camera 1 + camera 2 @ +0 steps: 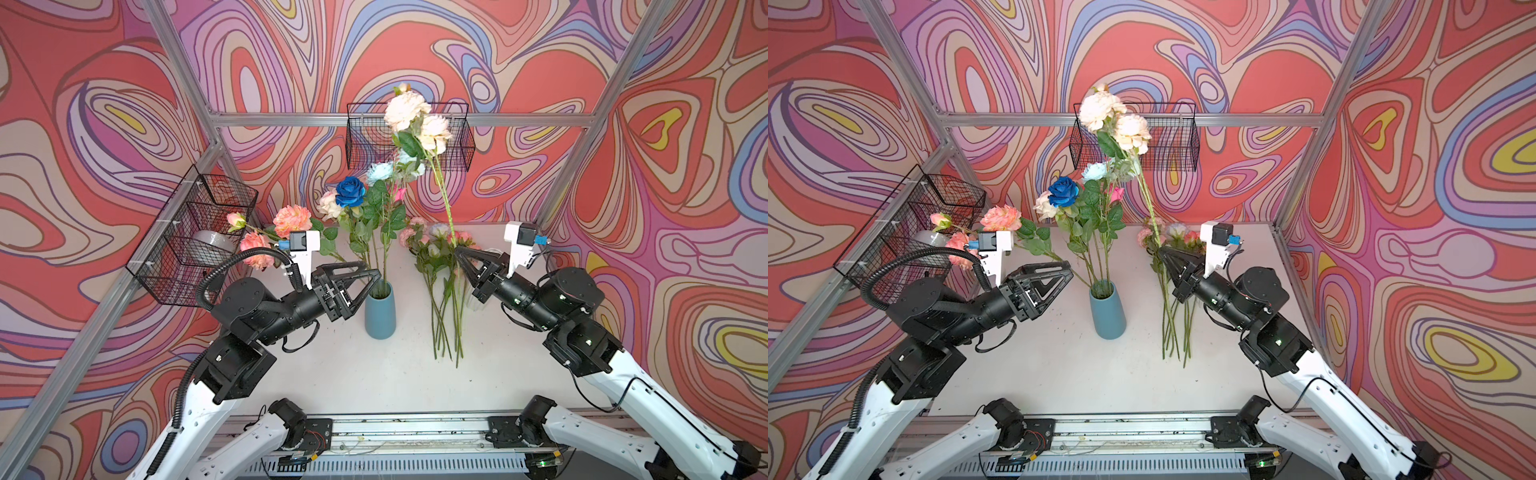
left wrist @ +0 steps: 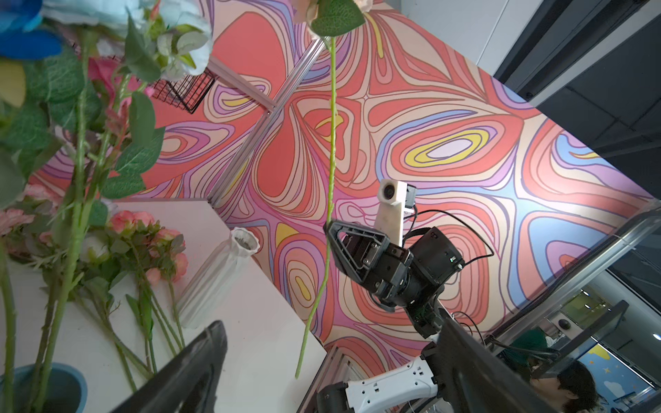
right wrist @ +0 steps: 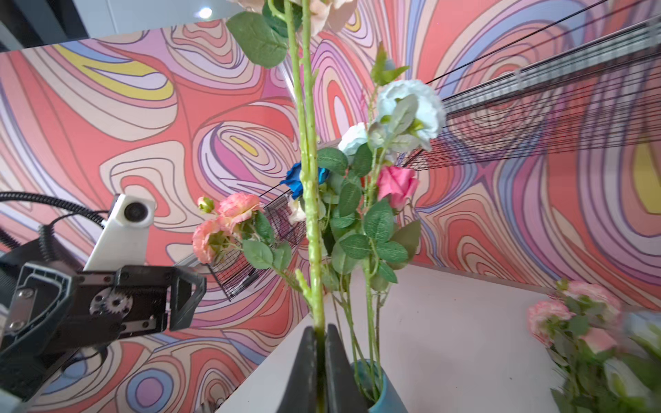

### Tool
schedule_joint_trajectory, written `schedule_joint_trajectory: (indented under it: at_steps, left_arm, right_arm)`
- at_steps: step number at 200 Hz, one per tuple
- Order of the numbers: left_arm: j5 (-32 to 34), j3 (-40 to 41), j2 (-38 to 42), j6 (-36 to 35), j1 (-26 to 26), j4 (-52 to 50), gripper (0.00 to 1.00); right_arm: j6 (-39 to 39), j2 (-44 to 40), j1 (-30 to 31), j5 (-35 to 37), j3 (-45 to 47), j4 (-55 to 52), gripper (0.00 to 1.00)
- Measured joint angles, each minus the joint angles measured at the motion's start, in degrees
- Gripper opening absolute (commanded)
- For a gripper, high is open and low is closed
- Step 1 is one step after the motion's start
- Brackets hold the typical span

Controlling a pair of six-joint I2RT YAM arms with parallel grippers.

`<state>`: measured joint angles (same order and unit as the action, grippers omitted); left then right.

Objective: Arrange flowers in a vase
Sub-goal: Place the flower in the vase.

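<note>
A teal vase [image 1: 380, 311] [image 1: 1108, 312] stands mid-table holding several flowers, among them a deep blue rose [image 1: 350, 191] and a pale blue one [image 1: 380, 171]. My right gripper [image 1: 457, 252] [image 3: 321, 332] is shut on the green stem [image 3: 309, 214] of a tall cream flower [image 1: 405, 110] [image 1: 1100, 110], held upright to the right of the vase. Its lower end hangs free in the left wrist view. My left gripper [image 1: 372, 282] [image 2: 331, 321] is open just left of the vase's mouth, nothing between its fingers. More flowers [image 1: 440, 291] [image 1: 1175, 316] lie loose on the table.
A wire basket [image 1: 195, 237] with a white object in it hangs on the left frame. Another wire basket [image 1: 453, 137] hangs on the back rail, behind the raised blooms. A white ribbed vase [image 2: 221, 275] stands beside the loose flowers. Patterned walls close in three sides.
</note>
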<state>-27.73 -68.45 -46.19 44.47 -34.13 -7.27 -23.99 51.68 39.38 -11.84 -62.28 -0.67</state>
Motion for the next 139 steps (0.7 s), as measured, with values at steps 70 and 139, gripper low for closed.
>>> schedule_joint_trajectory:
  at_steps: [70, 139]
  left_arm:
    - [-2.01, -5.09, -8.04, -3.52, -0.44, 1.53, 0.79]
    - [-0.48, -8.28, -8.92, -9.33, -1.18, -2.62, 0.29]
  right_arm:
    - [-0.70, 7.30, 9.27, -6.23, -2.67, 4.59, 0.00]
    - [-0.72, 11.82, 13.68, -7.10, -3.58, 5.40, 0.00]
